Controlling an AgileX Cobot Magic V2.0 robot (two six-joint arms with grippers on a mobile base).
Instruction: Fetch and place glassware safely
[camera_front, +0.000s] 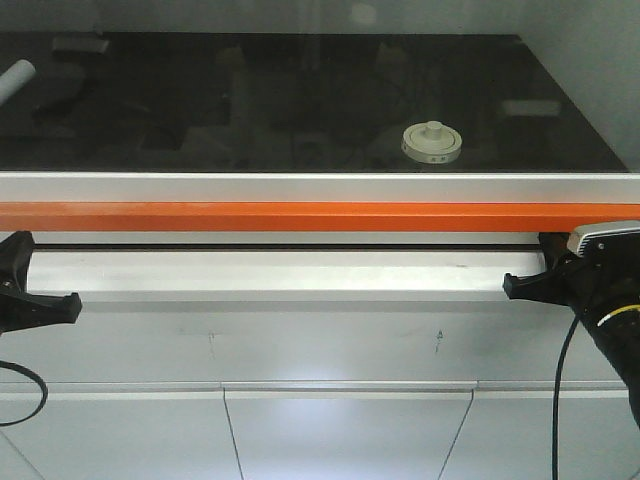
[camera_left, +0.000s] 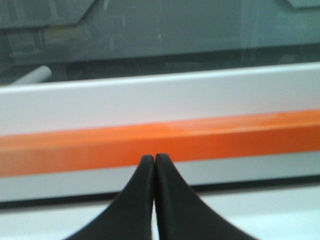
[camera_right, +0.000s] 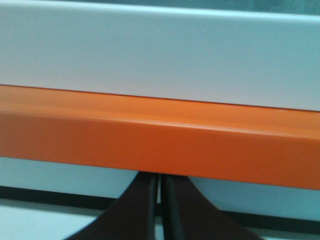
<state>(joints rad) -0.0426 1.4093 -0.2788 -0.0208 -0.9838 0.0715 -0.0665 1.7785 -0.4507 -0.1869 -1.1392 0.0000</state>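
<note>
The job had hardly begun. A round cream thing (camera_front: 432, 152) with a knob sat on the dark top (camera_front: 300, 70), a bit right of the middle. It was behind the white frame (camera_front: 300, 186) and the orange bar (camera_front: 300, 216). Nothing was touching it. The white tube (camera_front: 16, 78) lay far off at the left edge. Both arms were low, in front of the bar and well apart from the round thing. The left gripper (camera_front: 72, 306) had its jaws pressed together on nothing. The right gripper (camera_front: 512, 287) had its jaws almost together, with only a thin slit between them, and it held nothing. Reaching the glassware, lifting it and setting it down gently all looked left to do.
</note>
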